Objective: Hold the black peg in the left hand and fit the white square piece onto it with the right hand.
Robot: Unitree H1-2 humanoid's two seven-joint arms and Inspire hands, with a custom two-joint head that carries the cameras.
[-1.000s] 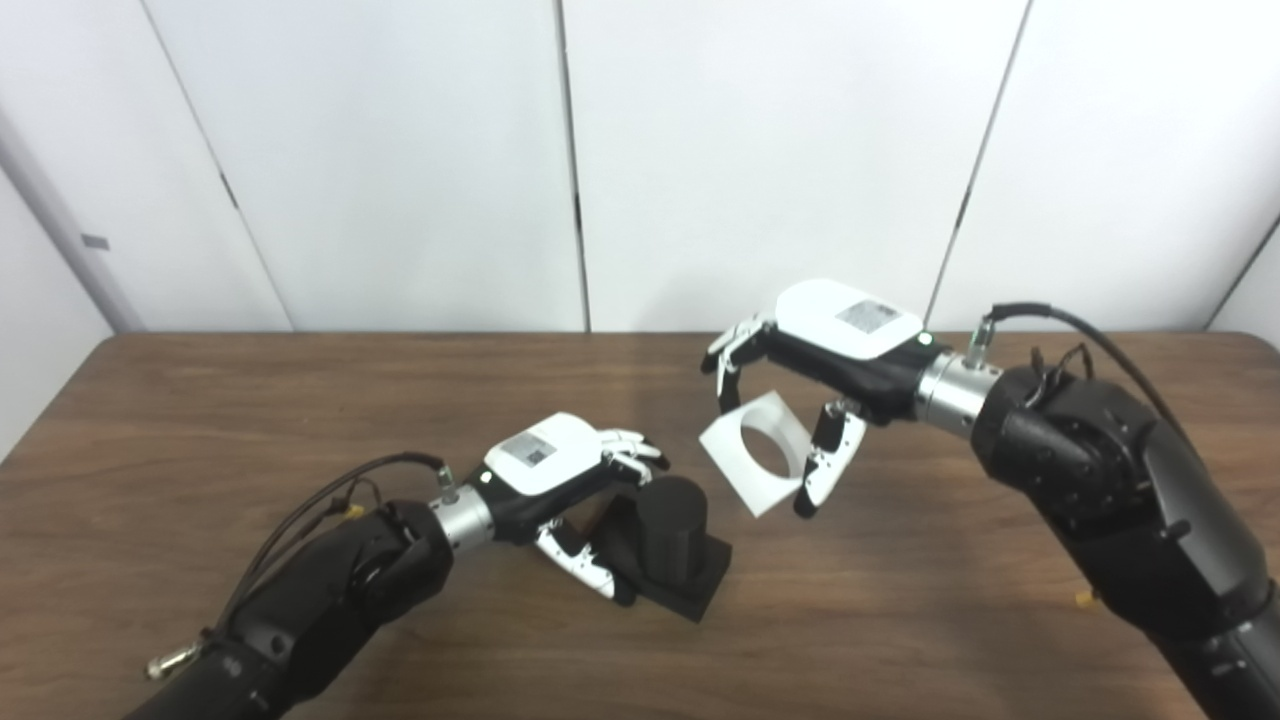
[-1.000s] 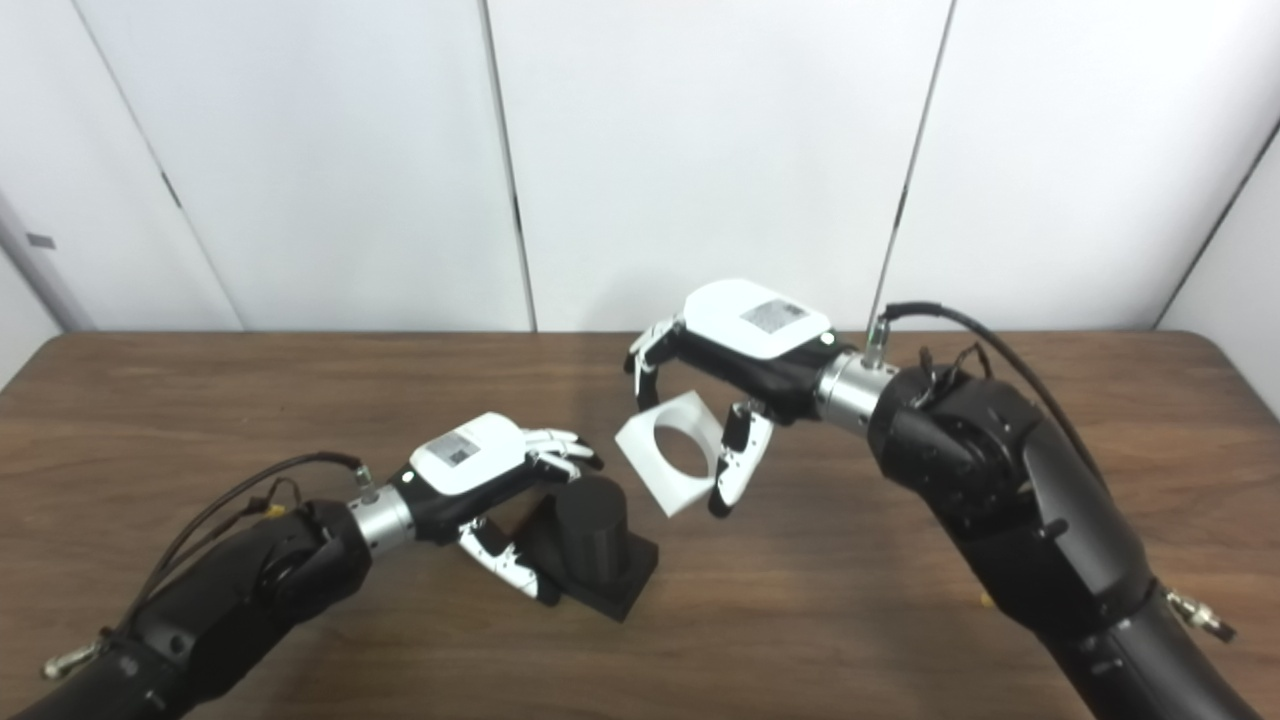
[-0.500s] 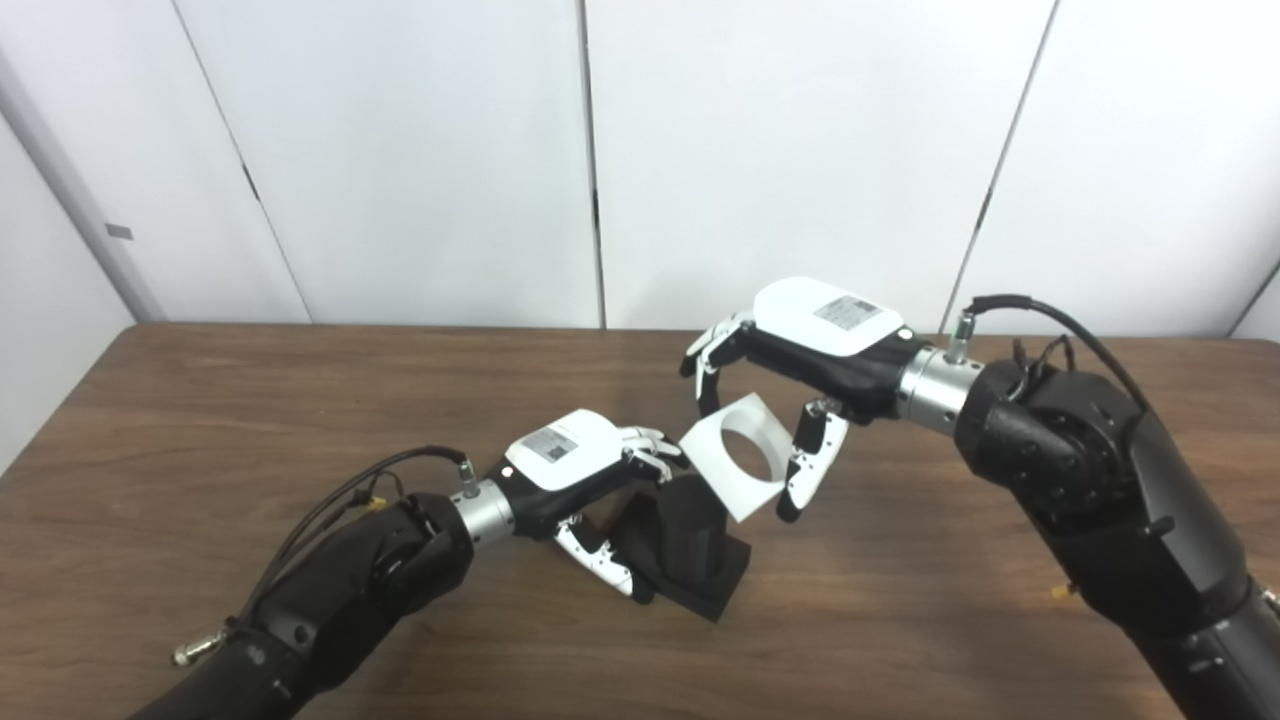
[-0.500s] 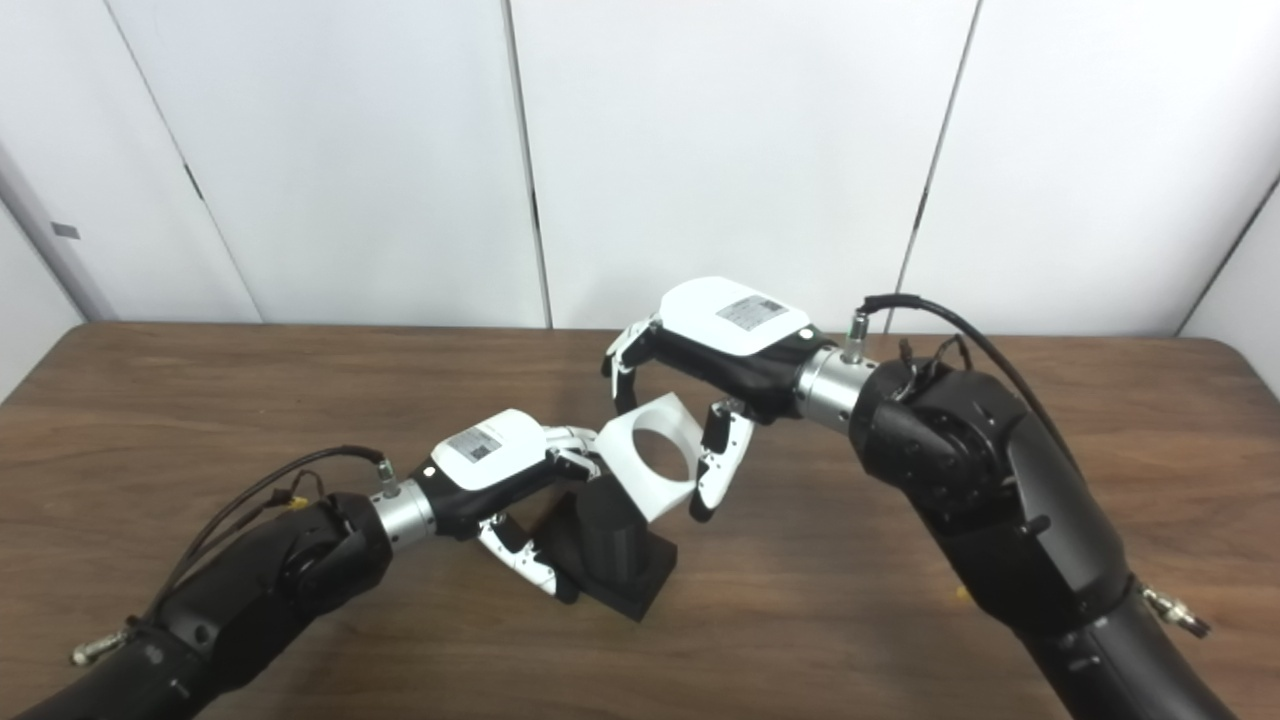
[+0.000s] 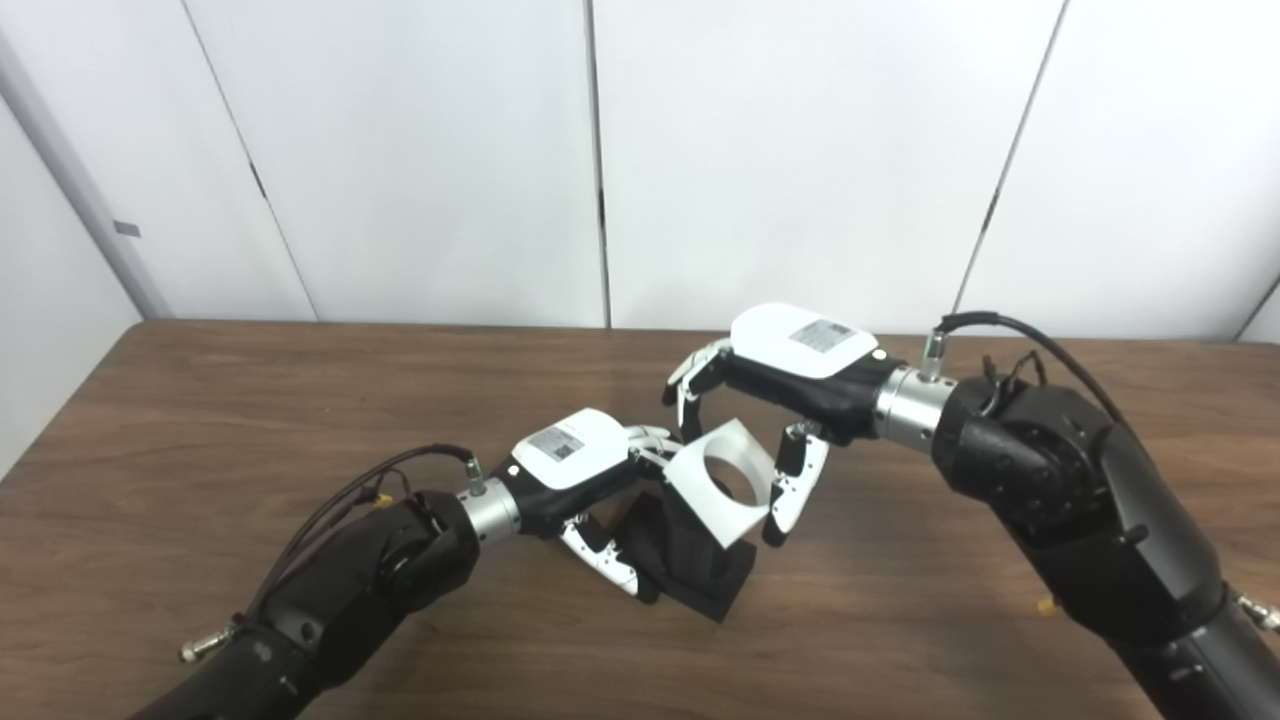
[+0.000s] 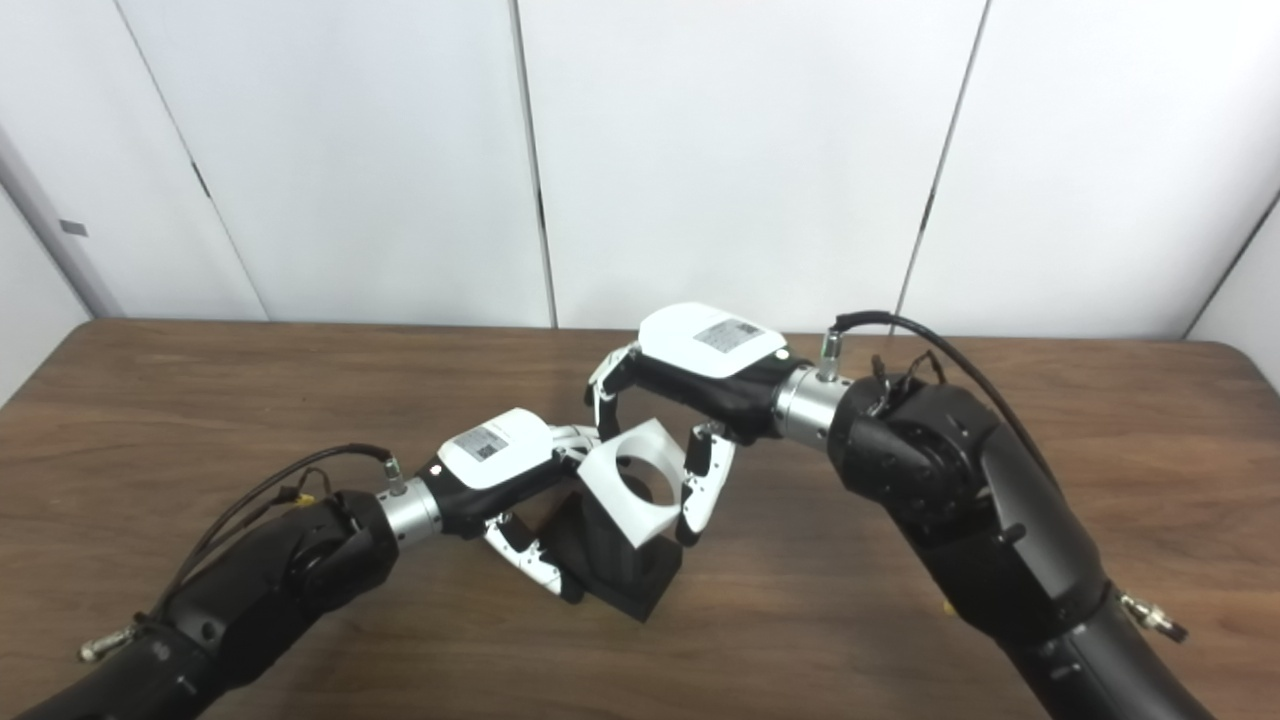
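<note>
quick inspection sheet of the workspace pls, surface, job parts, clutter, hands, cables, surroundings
surface: brown wood-grain table, no marks seen.
job's things: black peg on its square base, upright, base low at the table; white square piece with a round hole, held at the peg's top, not seen seated.
clutter: nothing seen.
hands: left hand shut on the black peg; right hand shut on the white square piece, fingers on its edges.
cables: black cable looping at the left wrist; another black lead arching over the right forearm; neither touches the parts.
surroundings: white wall panels with dark seams behind the table.
</note>
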